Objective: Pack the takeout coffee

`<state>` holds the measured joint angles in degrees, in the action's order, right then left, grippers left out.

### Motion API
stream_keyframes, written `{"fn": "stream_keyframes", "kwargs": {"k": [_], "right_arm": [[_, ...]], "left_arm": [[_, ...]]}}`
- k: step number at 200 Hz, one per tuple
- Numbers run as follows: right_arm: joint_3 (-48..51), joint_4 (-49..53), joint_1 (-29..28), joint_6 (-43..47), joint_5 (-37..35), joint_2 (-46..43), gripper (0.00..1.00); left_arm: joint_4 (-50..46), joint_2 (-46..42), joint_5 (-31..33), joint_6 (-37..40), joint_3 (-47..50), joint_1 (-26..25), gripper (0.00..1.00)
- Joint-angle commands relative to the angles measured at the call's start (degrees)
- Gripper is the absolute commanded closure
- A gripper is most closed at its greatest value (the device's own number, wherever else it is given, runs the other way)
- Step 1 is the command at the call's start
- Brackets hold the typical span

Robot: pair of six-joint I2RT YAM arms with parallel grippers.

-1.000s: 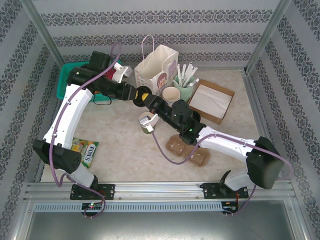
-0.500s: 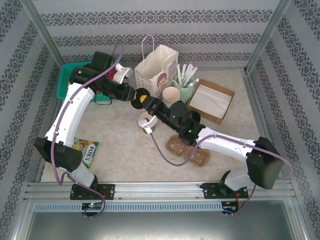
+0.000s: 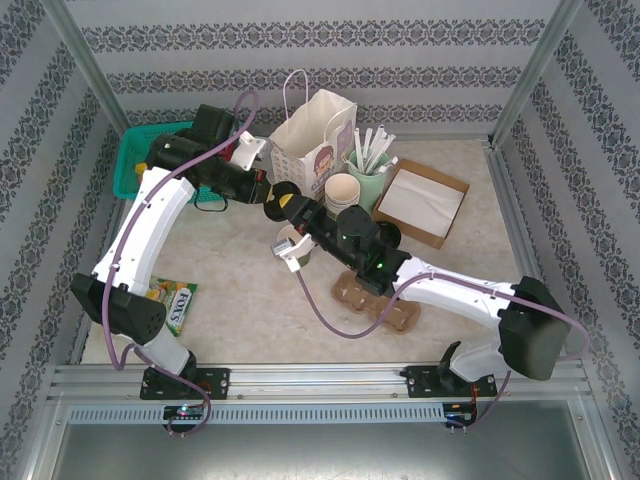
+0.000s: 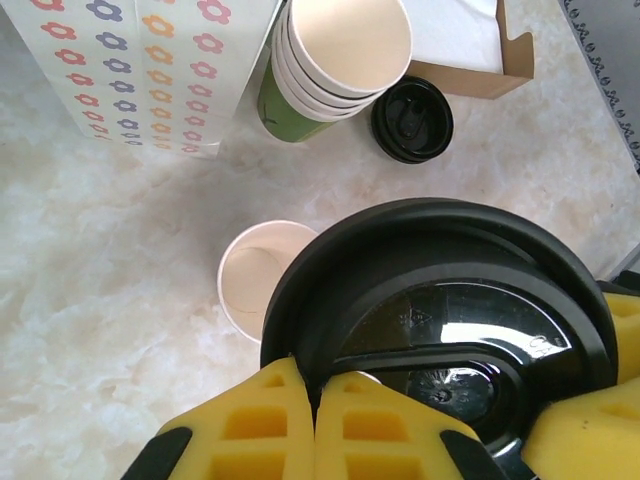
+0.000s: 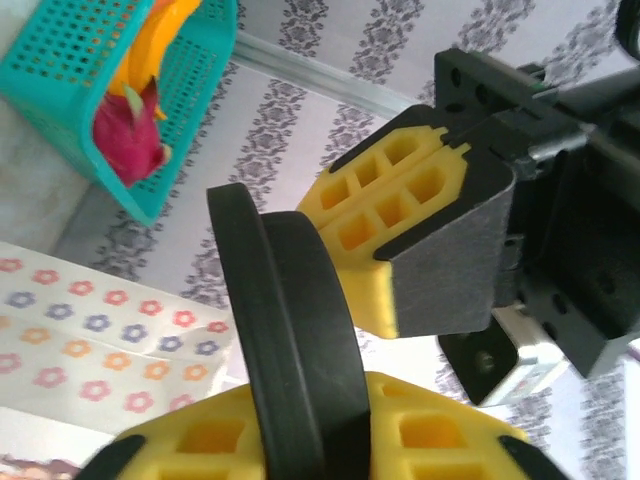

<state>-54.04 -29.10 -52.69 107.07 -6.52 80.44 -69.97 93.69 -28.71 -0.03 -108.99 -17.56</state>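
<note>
The bench [image 3: 235, 275] is a pale, cream marbled top. It is boxed in by walls [image 3: 320, 40] papered in grey damask stripes, with bare metal posts [image 3: 85, 62] at the corners.

Near the left edge lies a green-and-yellow packet [image 3: 170, 302] whose lettering looks like FOX'S. At the back, a white paper bag [image 3: 315, 135] has coloured flowers printed on its side and a cartoon face on the front. The raised marks on the lid [image 4: 440, 300] are too small to read.

The cup [image 4: 255, 280] stands open and upright on the bench, just in front of the bag. Near it are a stack of cups [image 4: 340, 60] and a loose lid [image 4: 412, 118].

The black lid is held in the air above the cup. The right tool [image 5: 305, 420] is clamped across it, a yellow pad on each face. The left tool [image 4: 315, 390] has its pads pressed together at the lid's rim. Whether they nip the rim, I cannot tell.

A teal basket [image 5: 95, 70] holding a pink dragon fruit [image 5: 130, 140] sits in the back left corner.
</note>
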Motion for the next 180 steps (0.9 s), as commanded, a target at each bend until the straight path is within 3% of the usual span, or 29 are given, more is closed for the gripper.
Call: {"fn": "stream_keyframes", "kwargs": {"k": [1,9,36,64,103,147,180], "right_arm": [[-3.7,10.2,-1.0,-12.6,-6.0,-2.9,0.46],[-5.1,15.3,-1.3,-19.8,-7.7,-3.7,0.31],[-9.0,32.5,-1.0,-49.5,-6.6,-6.1,0.03],[-6.3,30.3,-0.8,-78.4,-4.6,-7.1,0.02],[-8.1,31.4,-0.1,-123.9,-9.4,-4.0,0.02],[-6.5,30.6,1.8,-149.1,-7.7,-3.3,0.02],[-4.1,30.9,7.1,-162.1,3.6,-2.0,0.02]], "left_arm": [[3.9,-1.3,4.6,-1.5,0.5,-0.6,1.0],[4.6,-1.6,6.1,-2.1,1.1,-0.5,1.0],[5.8,-2.6,9.5,-3.6,2.9,-0.5,1.0],[9.0,-4.5,9.5,-4.8,7.5,-0.6,1.0],[12.4,-5.9,9.5,-9.1,14.6,-0.5,1.0],[14.4,-7.3,9.8,-14.5,20.7,-0.7,1.0],[16.1,-7.4,9.4,-18.5,24.9,-0.8,1.0]]}}
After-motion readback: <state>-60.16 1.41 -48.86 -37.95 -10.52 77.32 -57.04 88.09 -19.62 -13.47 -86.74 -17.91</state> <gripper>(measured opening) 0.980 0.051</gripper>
